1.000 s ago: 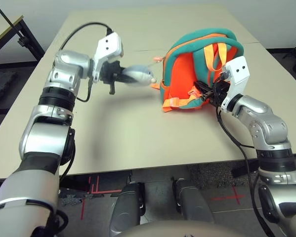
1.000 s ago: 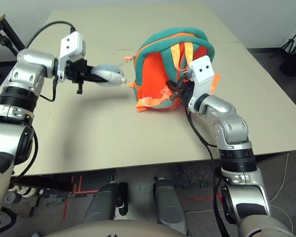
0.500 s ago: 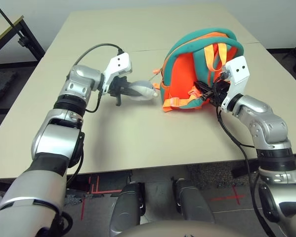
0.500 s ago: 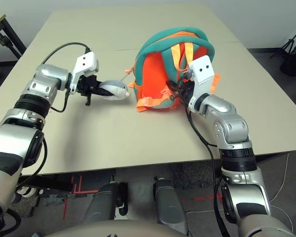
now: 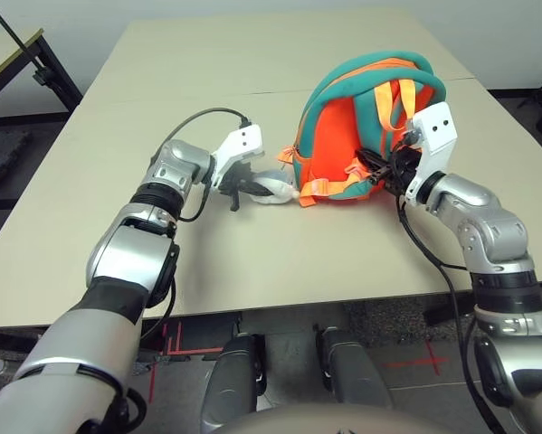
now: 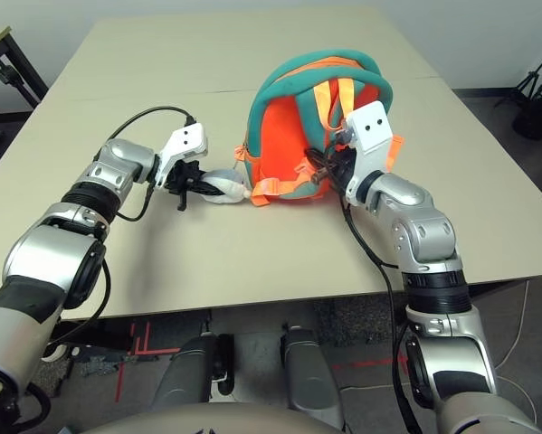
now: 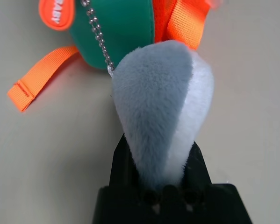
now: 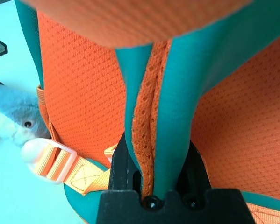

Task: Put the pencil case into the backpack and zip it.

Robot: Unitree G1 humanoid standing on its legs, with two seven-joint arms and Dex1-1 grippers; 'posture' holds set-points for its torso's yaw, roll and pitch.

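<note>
- The beige surface fills the view, dark floor around it.
- The backpack stands right of centre.
- Right end effector is clamped on its teal-edged strap.
- Left end effector grips the plush toy beside the backpack.

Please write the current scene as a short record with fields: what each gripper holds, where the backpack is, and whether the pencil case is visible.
left gripper: shut on plush toy, next to the backpack
right gripper: shut on a teal and orange strap of the backpack
backpack: on the table, strap side facing the camera
plush toy link: bead chain to the backpack
pencil case: not visible in any view
</note>
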